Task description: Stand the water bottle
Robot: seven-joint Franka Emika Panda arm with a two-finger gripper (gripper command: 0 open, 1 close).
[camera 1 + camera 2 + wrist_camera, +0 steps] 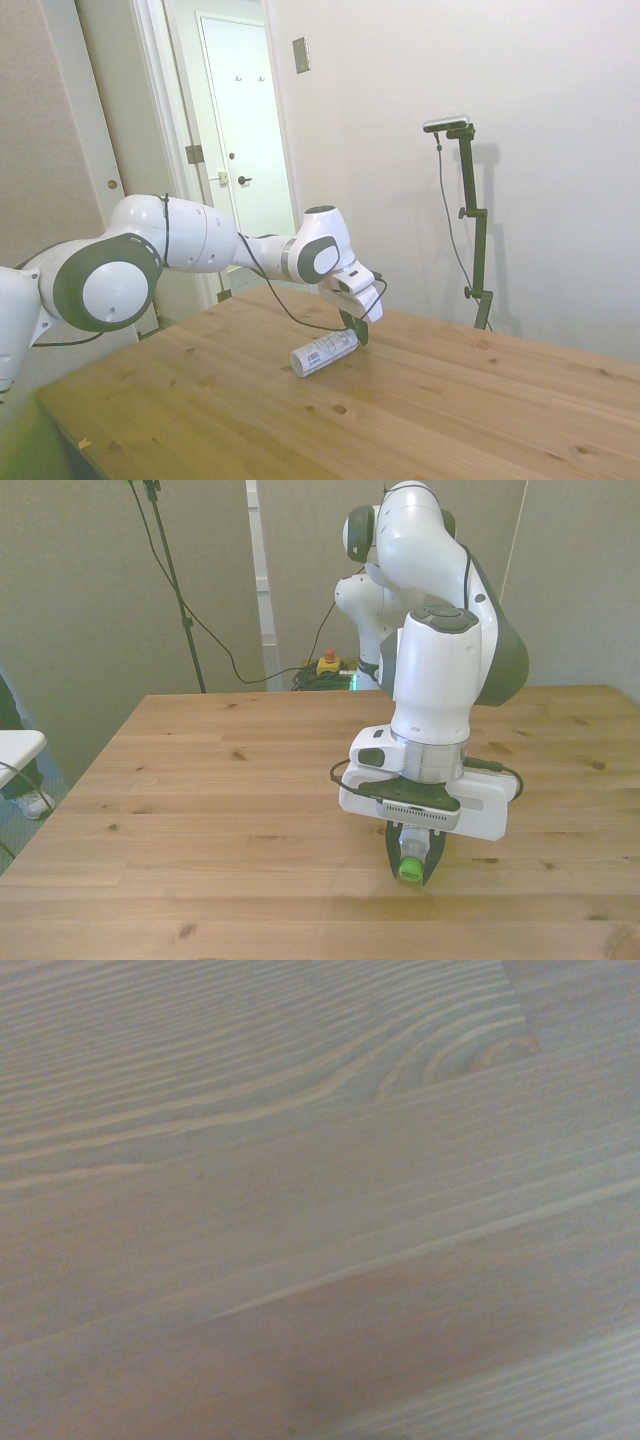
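The water bottle (322, 353) lies on its side on the wooden table (420, 400), a small clear bottle with a white printed label. Its green cap (410, 868) points toward the front view's camera. My gripper (411, 858) reaches down over the cap end, and its dark fingers (393, 856) press against both sides of the bottle near the neck with no gap showing. In the side view the gripper (356, 330) sits at the bottle's right end, while the bottle's base points left toward the table's near edge. The wrist view holds only blurred wood grain (320, 1200).
Bare wooden table top (200, 780) spreads on all sides of the bottle. A yellow box with a red button (327, 664) and cables lie by my base behind the table. A white object (15, 748) sticks in at the front view's left edge.
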